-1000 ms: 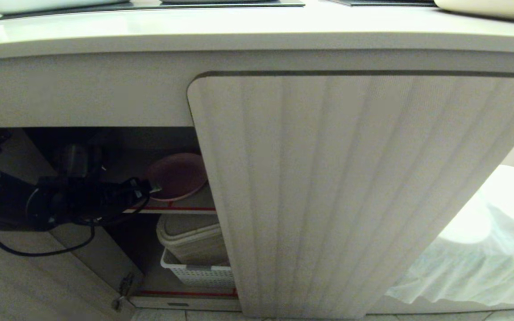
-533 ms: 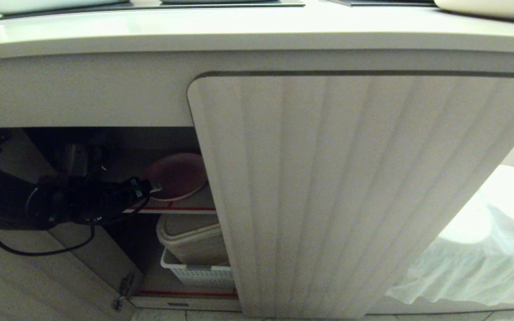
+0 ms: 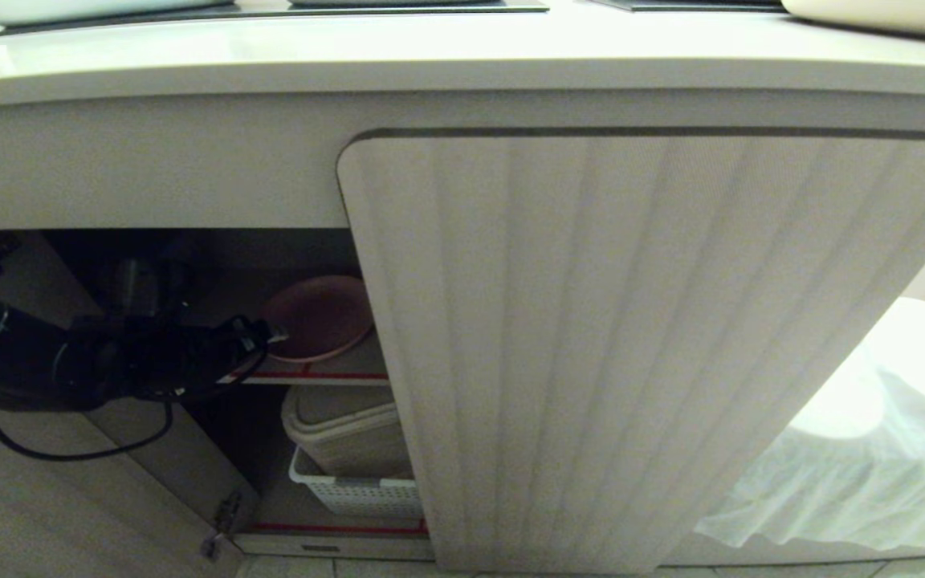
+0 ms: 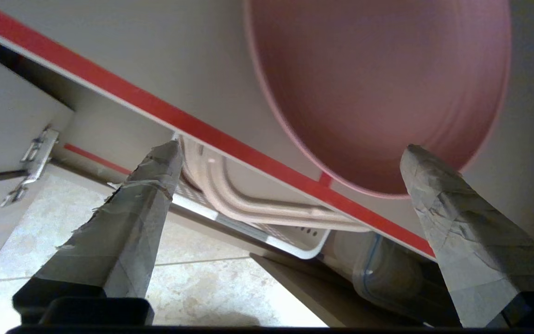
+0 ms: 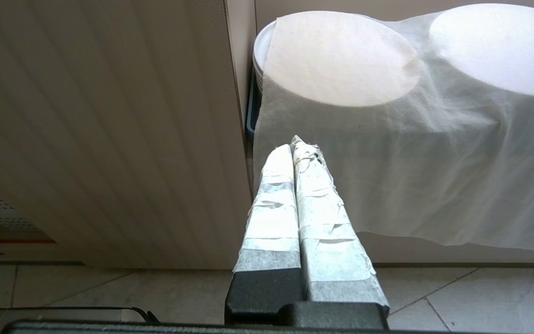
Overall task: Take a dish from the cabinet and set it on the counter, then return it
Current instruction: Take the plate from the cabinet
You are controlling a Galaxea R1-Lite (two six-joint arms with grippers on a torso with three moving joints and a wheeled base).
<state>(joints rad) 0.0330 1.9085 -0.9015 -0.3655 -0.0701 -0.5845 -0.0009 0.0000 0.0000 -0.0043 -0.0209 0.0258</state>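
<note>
The pink dish (image 3: 319, 317) lies flat on the upper red-edged shelf (image 3: 326, 375) of the cabinet (image 3: 631, 345), whose left door is open. My left gripper (image 3: 274, 333) reaches in from the left and stops at the dish's near rim. In the left wrist view the dish (image 4: 378, 88) fills the space ahead and the left gripper (image 4: 291, 146) stands wide open, holding nothing. One finger (image 4: 438, 195) overlaps the dish's rim and the other (image 4: 151, 185) sits by the shelf's red edge (image 4: 193, 125). The counter (image 3: 462, 56) runs above. My right gripper (image 5: 291, 144) is shut and parked by the closed door.
Beige containers (image 3: 346, 429) in a white basket (image 3: 358, 494) fill the lower shelf, beside a clear tub (image 4: 387, 273). The open left door (image 3: 45, 498) hangs below my arm. A white cloth (image 3: 856, 449) covers stacked plates on the right. Black cooktop panels (image 3: 398, 6) sit in the counter.
</note>
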